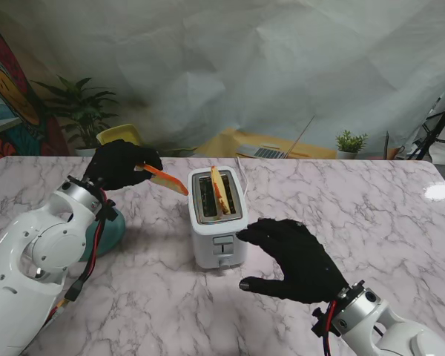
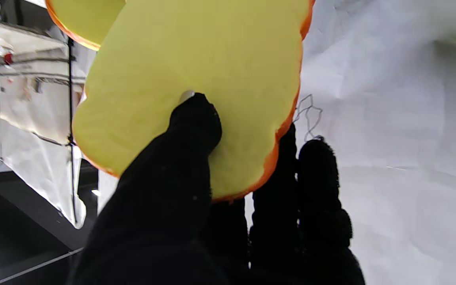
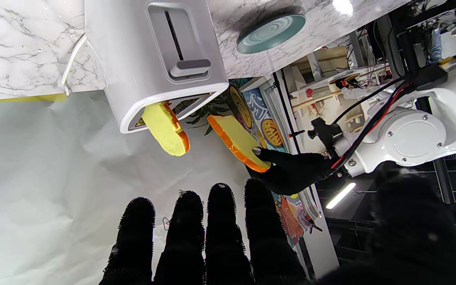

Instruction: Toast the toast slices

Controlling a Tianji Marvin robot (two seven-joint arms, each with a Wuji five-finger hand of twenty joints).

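Fingers (image 2: 194, 118) around toast slice (image 2: 196, 71)

A robotics lab dressed as a kitchen: a marble-patterned bench (image 1: 371, 200) carries a white toaster (image 1: 216, 219), while a wrinkled white backdrop sheet (image 1: 267, 67) hangs beyond the fingers (image 1: 258, 233). A laptop (image 1: 271, 152) and potted plants (image 1: 81, 111) sit behind the bench, a colourful mural (image 1: 7, 96) to one side, and a black tripod stand (image 1: 441, 122) at the far edge.
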